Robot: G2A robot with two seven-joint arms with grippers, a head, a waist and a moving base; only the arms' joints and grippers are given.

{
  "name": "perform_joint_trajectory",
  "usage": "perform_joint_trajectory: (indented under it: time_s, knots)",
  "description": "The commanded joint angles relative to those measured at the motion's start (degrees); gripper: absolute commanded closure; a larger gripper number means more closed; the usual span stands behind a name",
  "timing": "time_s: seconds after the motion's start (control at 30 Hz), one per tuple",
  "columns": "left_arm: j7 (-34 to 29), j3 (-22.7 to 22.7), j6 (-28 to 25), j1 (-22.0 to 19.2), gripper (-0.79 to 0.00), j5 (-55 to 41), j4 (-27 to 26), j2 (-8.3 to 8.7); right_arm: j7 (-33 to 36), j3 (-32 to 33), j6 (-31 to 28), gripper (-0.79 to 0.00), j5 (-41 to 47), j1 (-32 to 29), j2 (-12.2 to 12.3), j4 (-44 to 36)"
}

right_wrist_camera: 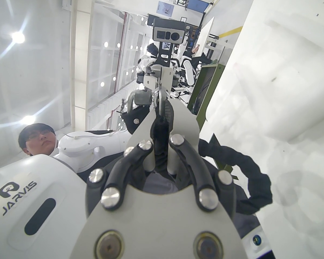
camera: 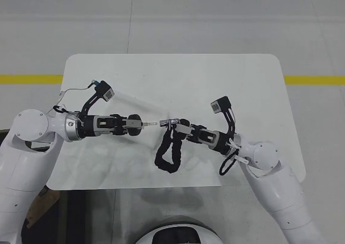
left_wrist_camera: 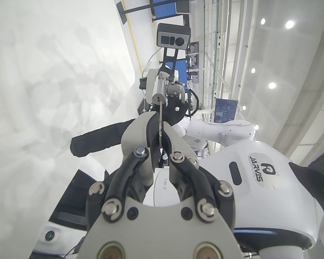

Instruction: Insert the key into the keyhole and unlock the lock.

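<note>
The left gripper (left_wrist_camera: 161, 122) was clenched flat on the key (left_wrist_camera: 160, 110), gripping it by the head so that the thin blade stuck straight out past the fingertips. It sat over the middle of the white table (camera: 233, 79), held clear of the surface and reaching in from the robot's left. Facing it from the other side, the right gripper (right_wrist_camera: 160, 110) was clamped on the lock (camera: 171, 122), grasping it where the black sleeve meets the metal body. The lock's round silver end faced the key. In the left wrist view the tip of the blade lined up with the keyhole (left_wrist_camera: 158, 99) but was still just short of that end. In the top view, key and lock lay in one line between the two grippers, which were near each other, with the blade reaching most of the way across the short gap. The lock's black cable (camera: 167, 155) hung down from it in a loop, drooping toward the robot's side of the table, with its lower bend in the air well above the tabletop.
</note>
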Motion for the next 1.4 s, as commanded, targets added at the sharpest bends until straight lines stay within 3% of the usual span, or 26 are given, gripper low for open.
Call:
perform_joint_trajectory:
  time_s: [0.0,1.37]
  knots:
    - [-0.1,0.1,0.0,-0.2,0.000,0.1,0.0,-0.09,0.1,-0.2,0.0,0.000,-0.2,0.1,-0.1,0.1]
    - [-2.4,0.7,0.5,-0.7,0.000,2.3,0.0,-1.43,0.4,-1.3,-0.6,0.000,-2.3,0.4,-1.5,0.2]
